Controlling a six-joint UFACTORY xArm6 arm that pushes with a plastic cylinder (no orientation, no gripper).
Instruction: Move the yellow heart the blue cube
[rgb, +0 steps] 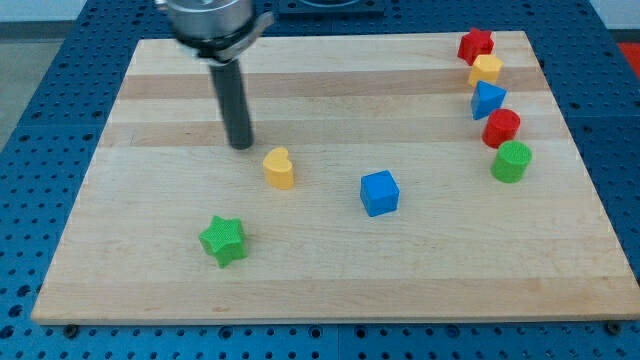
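Currently my tip (241, 146) sits on the table (150, 270), just up and to the view's left of the yellow heart (279, 168), near it but apparently not touching; the gap is hard to judge from this angle. No hand on this rig, only the rod, so nothing to be apart or together. Blue cube (379, 193) lies beyond the heart, to the view's right and slightly lower, so tip, heart and cube are roughly in line. To do the push well, I'd contact the heart's upper-left side and drive toward lower right, staying centred so the heart doesn't spin off. Green star (223, 240) is below the tip, off the path. Other blocks cluster far right, well apart.
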